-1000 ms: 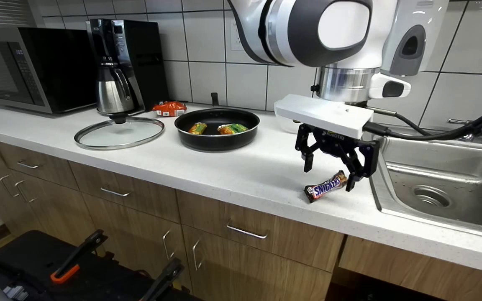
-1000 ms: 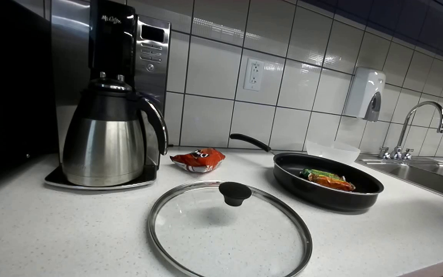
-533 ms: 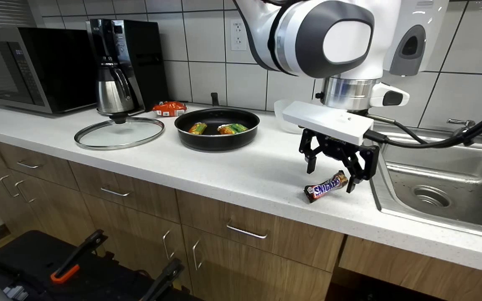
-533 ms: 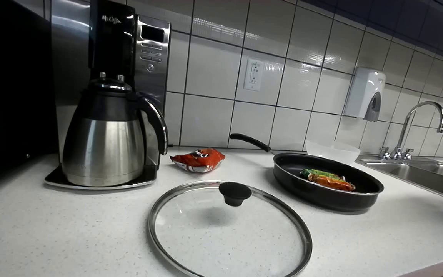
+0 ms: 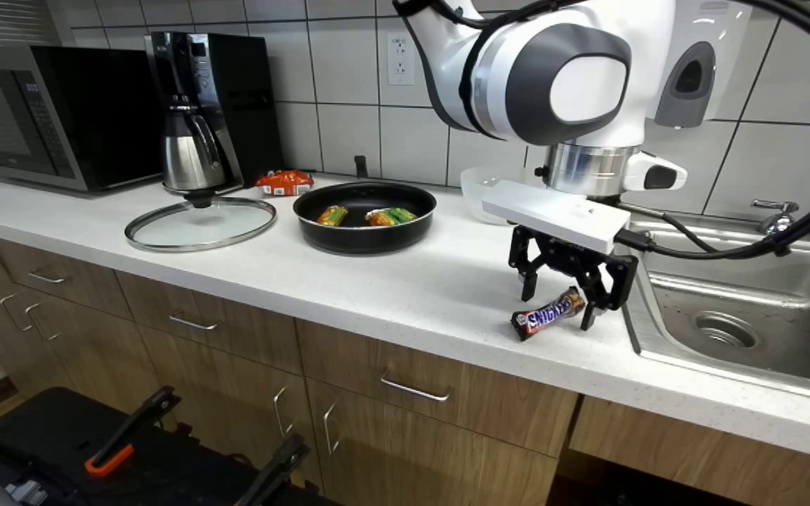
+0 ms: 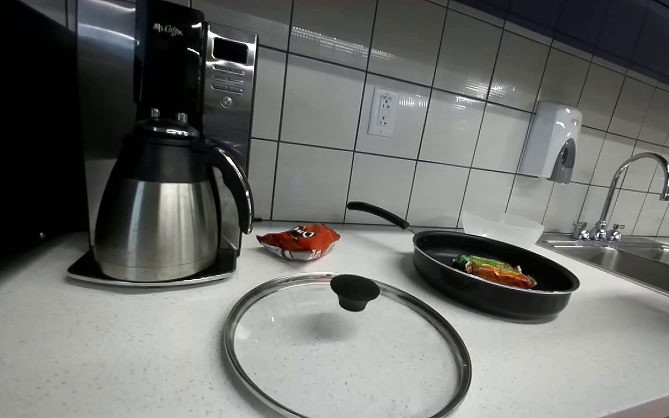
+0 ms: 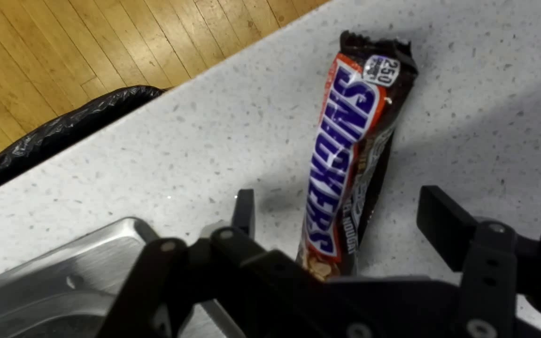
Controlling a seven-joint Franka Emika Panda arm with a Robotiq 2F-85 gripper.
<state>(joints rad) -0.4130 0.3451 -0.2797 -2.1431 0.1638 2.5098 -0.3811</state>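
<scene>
Tool (image 5: 558,310) lowered slightly toward the worktop (image 5: 412,295) near the sink (image 5: 645,330); fingers (image 7: 442,227) apart, nothing clamped. Snickers bar (image 7: 336,173) left unmoved near the sink, one end framed between the fingers without visible contact; a grip is thereby judged nearer.

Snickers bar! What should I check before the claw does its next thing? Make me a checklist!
1. Claw open: ok, its fingers stand apart.
2. Snickers bar between the fingers: ok in the wrist view.
3. Snickers bar held firmly enough to lift: not ok, gaps show on both sides.
4. Height of the fingers above the counter: low, close to it.
5. Snickers bar out of the sink: ok, it's on the counter.
6. Pan uncovered: ok, the glass lid lies beside it.
</scene>
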